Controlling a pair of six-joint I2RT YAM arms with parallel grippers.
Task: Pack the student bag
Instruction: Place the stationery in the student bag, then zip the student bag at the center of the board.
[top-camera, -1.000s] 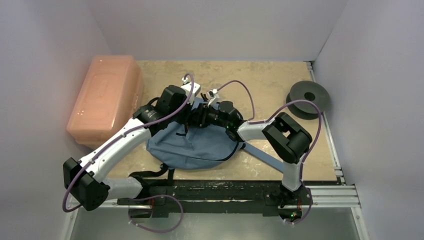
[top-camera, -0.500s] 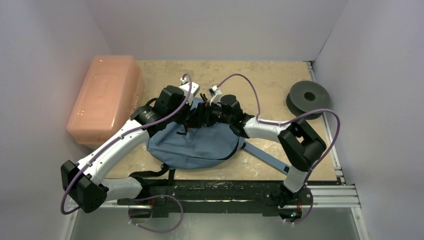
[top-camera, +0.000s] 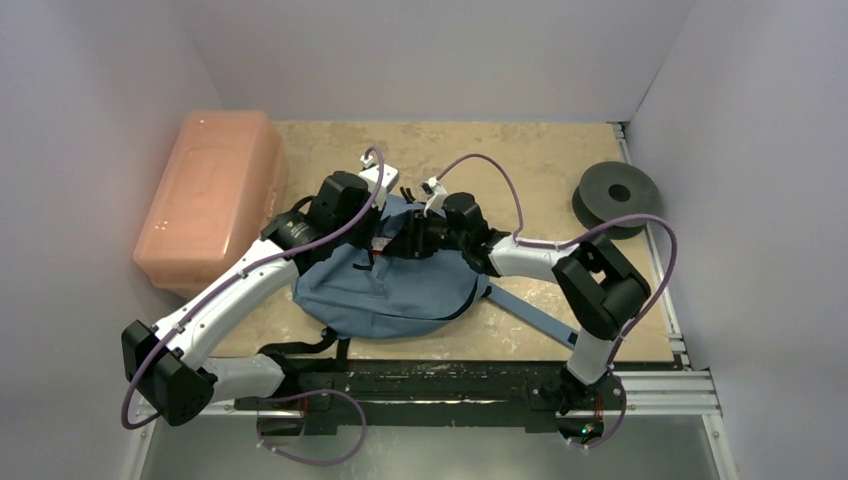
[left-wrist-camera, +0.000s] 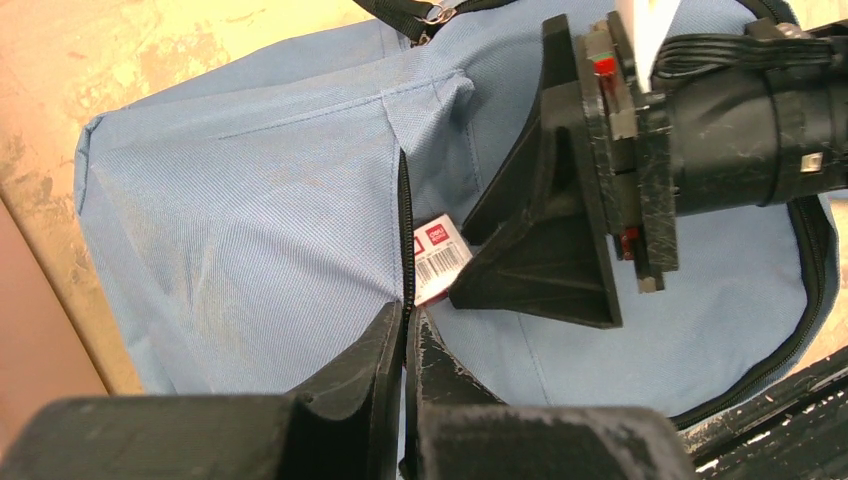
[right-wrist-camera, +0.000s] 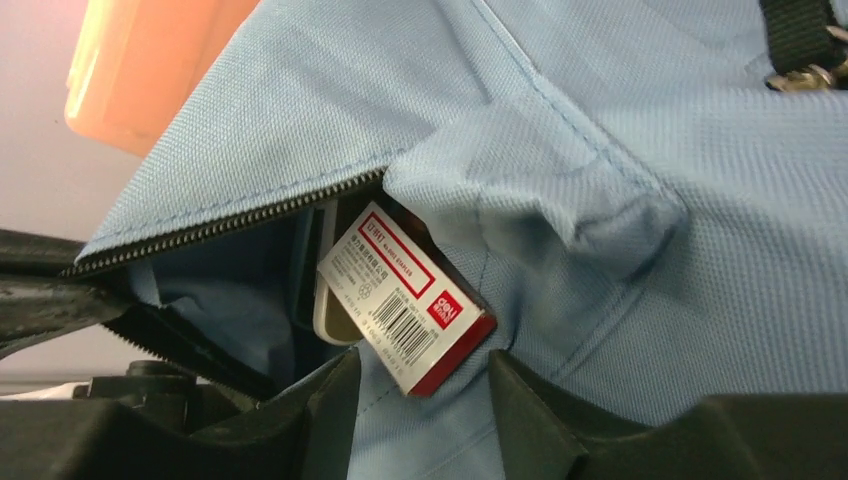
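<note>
Left pincer (left-wrist-camera: 405, 322) pinches the bag (left-wrist-camera: 250, 220) by its zipper (left-wrist-camera: 404, 230); right pincer (right-wrist-camera: 422, 372) reaches for a small box (right-wrist-camera: 405, 300) at the opening.

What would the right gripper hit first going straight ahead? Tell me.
The red-and-white box, between the right gripper's fingers and half inside the student bag's zip opening; behind it probably inner fabric, depth unclear.

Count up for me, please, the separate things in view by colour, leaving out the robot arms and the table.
Blue-grey: 1, the backpack
Salmon-pink: 1, the plastic box
Dark grey: 1, the spool
Red and white: 1, the small carton at the backpack's open zip
Cream-edged: 1, the item inside the backpack
Total: 5
</note>
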